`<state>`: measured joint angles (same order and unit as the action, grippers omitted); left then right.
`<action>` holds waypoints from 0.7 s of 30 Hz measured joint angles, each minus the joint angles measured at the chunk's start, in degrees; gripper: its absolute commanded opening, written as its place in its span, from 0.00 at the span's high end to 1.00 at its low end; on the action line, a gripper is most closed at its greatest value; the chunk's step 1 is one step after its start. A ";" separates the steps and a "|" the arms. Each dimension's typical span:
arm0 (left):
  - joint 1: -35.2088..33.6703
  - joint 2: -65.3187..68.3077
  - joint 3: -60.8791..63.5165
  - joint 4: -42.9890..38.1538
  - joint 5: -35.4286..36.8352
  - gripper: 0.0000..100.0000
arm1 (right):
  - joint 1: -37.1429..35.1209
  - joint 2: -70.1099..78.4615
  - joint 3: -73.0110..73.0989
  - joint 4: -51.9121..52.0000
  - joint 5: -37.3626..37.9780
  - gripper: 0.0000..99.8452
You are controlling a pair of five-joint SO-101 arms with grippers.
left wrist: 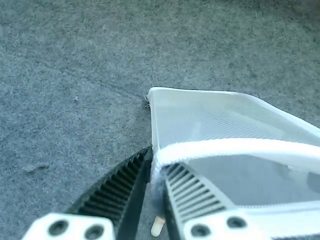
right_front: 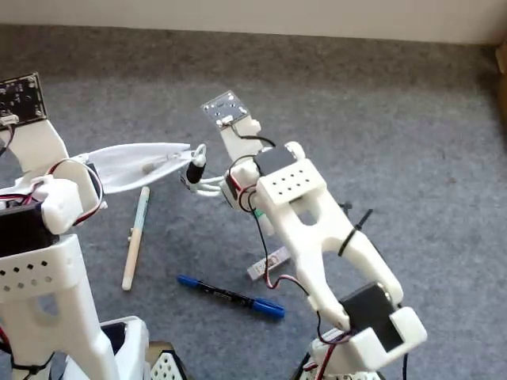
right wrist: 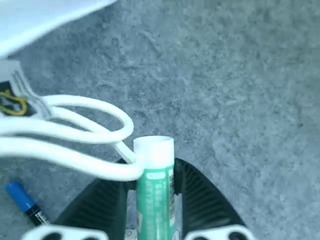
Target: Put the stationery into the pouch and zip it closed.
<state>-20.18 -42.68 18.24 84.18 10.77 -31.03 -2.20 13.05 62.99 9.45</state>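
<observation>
Early stage, by my read. Nearest, blue pen & cream pen lie loose on the table, outside the pouch. Right hand is clamped on a green-white tube, near pouch mouth. Left hand pinches pouch's end. Zip not done yet.

Soft even light, bright sheen on the pouch in my left gripper, faint shadow beside my right arm.
</observation>
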 measured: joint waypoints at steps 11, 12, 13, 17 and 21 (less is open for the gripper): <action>0.00 0.00 0.00 0.00 0.00 0.99 | 0.00 -14.68 6.68 0.00 0.00 0.99; 0.00 0.00 0.00 0.00 0.00 0.99 | 0.00 -16.00 7.03 0.00 0.00 0.99; 0.00 0.00 0.00 0.00 0.00 0.99 | 0.00 -17.32 7.38 0.00 0.00 0.99; 0.00 0.00 0.00 0.00 0.00 0.99 | 0.00 -22.51 8.79 0.00 0.00 0.99; 0.00 0.00 0.00 0.00 0.00 0.99 | 0.00 -28.22 11.16 0.00 0.00 0.99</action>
<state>-20.18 -42.68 18.24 84.18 10.77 -31.03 -30.42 24.22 62.99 9.45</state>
